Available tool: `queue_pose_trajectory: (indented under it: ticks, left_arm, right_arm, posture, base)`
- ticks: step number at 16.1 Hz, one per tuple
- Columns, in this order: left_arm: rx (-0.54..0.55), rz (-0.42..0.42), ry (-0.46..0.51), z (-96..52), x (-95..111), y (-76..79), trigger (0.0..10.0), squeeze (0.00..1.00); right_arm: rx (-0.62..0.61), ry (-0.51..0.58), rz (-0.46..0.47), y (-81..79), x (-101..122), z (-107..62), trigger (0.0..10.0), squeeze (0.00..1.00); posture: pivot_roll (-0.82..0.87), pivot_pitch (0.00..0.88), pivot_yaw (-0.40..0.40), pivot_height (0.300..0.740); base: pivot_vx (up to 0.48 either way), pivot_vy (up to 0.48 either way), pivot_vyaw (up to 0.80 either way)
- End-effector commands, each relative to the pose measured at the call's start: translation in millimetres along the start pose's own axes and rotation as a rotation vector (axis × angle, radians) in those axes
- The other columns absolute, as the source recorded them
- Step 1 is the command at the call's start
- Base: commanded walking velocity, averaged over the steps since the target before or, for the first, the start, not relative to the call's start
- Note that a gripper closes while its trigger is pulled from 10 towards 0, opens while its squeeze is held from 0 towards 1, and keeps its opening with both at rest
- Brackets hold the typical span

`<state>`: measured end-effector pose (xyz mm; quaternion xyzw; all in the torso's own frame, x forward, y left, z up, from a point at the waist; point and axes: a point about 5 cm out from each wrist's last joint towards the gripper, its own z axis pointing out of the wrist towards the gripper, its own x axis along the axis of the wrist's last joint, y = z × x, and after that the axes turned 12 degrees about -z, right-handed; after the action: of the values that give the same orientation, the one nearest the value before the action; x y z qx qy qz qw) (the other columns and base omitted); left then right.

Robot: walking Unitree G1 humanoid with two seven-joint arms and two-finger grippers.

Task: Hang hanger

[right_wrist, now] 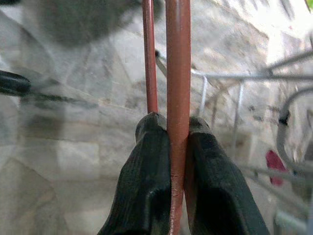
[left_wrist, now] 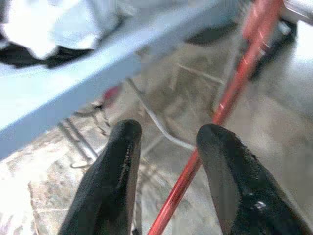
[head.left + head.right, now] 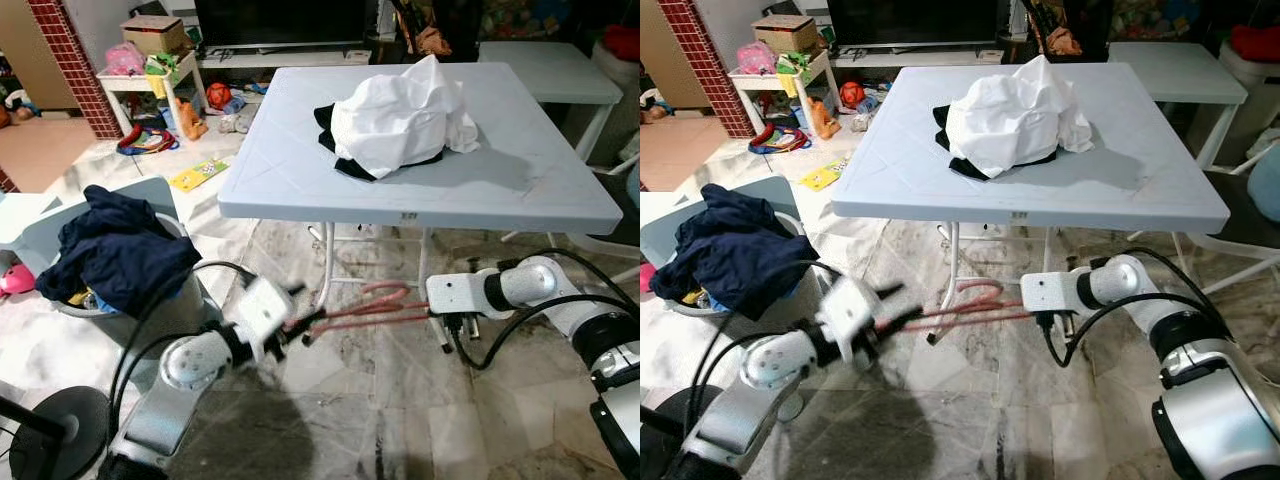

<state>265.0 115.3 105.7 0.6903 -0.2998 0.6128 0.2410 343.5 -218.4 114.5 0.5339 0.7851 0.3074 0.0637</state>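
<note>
We hold the thin red-pink wire hanger (image 3: 365, 310) low over the marble floor, in front of the pale blue square worktop (image 3: 300, 170); it is not yet hung. Our right end effector (image 1: 177, 142) is clamped on its rod, arm reaching inward. Our left end effector (image 2: 166, 147), fingers parted, straddles the hanger's other end without gripping.

I'm looking at a table (image 3: 300, 190) sitting dead ahead with a heap of clothes (image 3: 400, 120) lying on top. A basket (image 3: 170, 300) of laundry (image 3: 115, 250) is sitting off to my left, and the hanger (image 3: 365, 312) is hanging between my grippers, below the table's front edge.
</note>
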Motion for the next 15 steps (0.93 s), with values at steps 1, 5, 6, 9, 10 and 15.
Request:
queue_pose_trajectory:
  ticks: [1,5,6,9,10,15]
  left_arm:
    - [0.069,-0.035,0.050,-5.5,3.7,-5.4,10.0,1.00]
    - [0.471,-0.282,0.209,-26.4,-0.4,-38.9,10.0,1.00]
    - [0.545,-0.309,0.228,-32.7,-2.6,-46.5,10.0,1.00]
    - [0.765,-0.355,0.255,-53.2,-10.3,-64.1,10.0,1.00]
    - [0.792,-0.358,0.257,-55.3,-11.2,-66.0,10.0,1.00]
    - [0.879,-0.428,0.218,-55.7,-27.6,-66.6,10.0,1.00]
  right_arm:
    - [-0.035,-0.033,0.006,2.6,-2.5,0.0,0.0,0.00]
    - [-0.166,-0.026,0.194,-0.7,-6.3,7.3,0.0,0.00]
    - [-0.201,0.014,0.261,-2.2,-5.2,8.9,0.0,0.00]
    - [-0.355,0.182,0.500,-4.3,-1.5,10.5,0.0,0.00]
    - [-0.401,0.206,0.546,-2.5,-1.5,9.8,0.0,0.00]
    - [-0.850,0.185,0.946,6.8,-8.0,11.0,0.0,0.00]
  posture:
    - [-0.09,0.000,0.025,0.740]
    - [-0.09,0.000,0.018,0.740]
    - [-0.09,0.000,0.016,0.740]
    - [-0.09,0.000,0.031,0.740]
    - [-0.10,0.000,0.034,0.740]
    - [-0.10,0.000,0.053,0.740]
  base:
    - [0.000,0.000,0.00]
    - [0.000,0.000,0.00]
    - [0.000,0.000,0.00]
    - [0.000,0.000,0.00]
    - [0.000,0.000,0.00]
    - [0.000,0.000,0.00]
